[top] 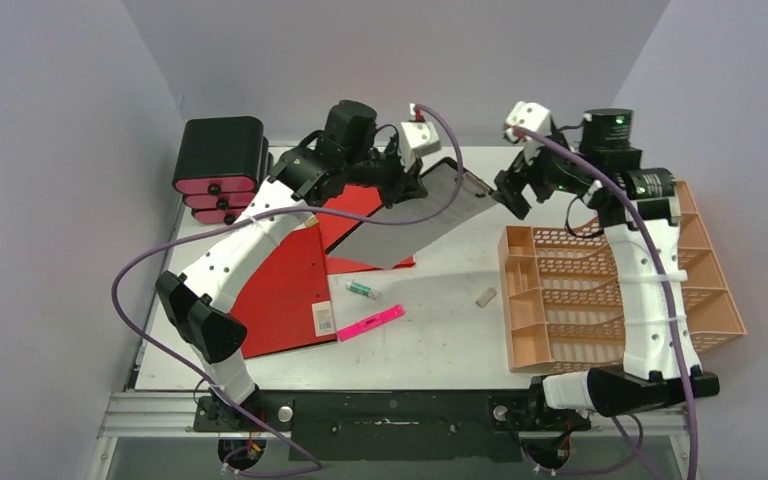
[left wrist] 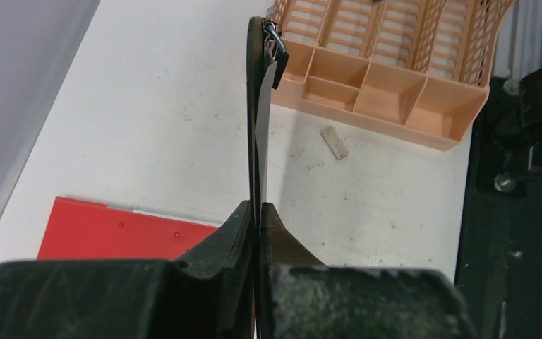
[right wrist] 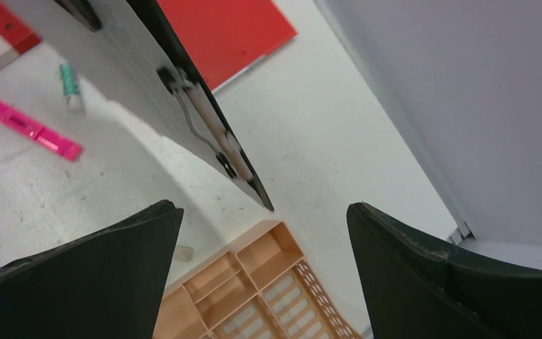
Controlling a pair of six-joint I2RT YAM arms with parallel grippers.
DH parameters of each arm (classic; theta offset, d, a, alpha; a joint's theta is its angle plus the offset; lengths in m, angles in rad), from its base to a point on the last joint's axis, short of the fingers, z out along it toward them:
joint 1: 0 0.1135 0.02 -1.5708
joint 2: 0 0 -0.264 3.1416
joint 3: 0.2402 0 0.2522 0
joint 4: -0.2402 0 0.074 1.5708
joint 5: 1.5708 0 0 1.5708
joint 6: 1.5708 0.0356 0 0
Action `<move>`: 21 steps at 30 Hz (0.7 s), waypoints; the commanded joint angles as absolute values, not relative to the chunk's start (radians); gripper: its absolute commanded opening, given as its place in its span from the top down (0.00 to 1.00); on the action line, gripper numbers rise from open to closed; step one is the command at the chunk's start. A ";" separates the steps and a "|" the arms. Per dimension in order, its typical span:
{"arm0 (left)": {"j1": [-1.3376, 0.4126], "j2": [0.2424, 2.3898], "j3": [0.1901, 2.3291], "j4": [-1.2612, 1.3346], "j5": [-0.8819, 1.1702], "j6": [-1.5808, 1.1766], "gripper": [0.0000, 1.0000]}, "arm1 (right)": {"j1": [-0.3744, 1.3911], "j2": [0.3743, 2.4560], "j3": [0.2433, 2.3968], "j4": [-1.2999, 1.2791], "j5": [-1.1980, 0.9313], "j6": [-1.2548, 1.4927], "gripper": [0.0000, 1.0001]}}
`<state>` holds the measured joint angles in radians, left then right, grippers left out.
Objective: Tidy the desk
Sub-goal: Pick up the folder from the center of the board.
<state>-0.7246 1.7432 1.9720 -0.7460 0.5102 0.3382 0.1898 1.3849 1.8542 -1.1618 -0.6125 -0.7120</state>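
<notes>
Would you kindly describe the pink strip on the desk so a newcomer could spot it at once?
On the white desk, look beside the red folder on the left. At its near right corner lies a flat bright-pink strip, longer and flatter than the green-and-white tube just behind it.

Robotics lab test cell, dressed as an office. Plain grey partition walls (top: 60, 120) close three sides. Scuffed white tabletop with silver metal rim (top: 440, 345). White-and-black left robot arm (top: 250, 240) and right robot arm (top: 645, 290) bolted at black front rail (top: 390, 410), purple cables (top: 125, 290) trailing. Staged stationery: orange perforated plastic file rack (top: 560, 330), red card folder (top: 280, 290), black clipboard (top: 410, 225).
</notes>
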 commanded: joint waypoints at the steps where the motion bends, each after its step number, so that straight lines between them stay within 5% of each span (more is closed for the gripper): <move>1: -0.610 1.709 2.020 -0.565 0.680 0.092 1.00 | 0.085 1.248 1.793 -0.844 -0.720 -0.456 0.10; 13: -0.429 1.593 1.789 -0.105 1.073 -0.343 1.00 | -0.028 1.176 1.557 -0.324 -1.003 0.067 0.10; 21: -0.411 1.518 1.661 0.116 1.171 -0.492 1.00 | -0.062 1.252 1.613 -0.284 -1.204 -0.021 0.10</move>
<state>-0.4271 1.5967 1.6897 -0.1131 1.0824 -0.3664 -0.0536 1.2442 1.5478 -0.3740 -1.0409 -0.0063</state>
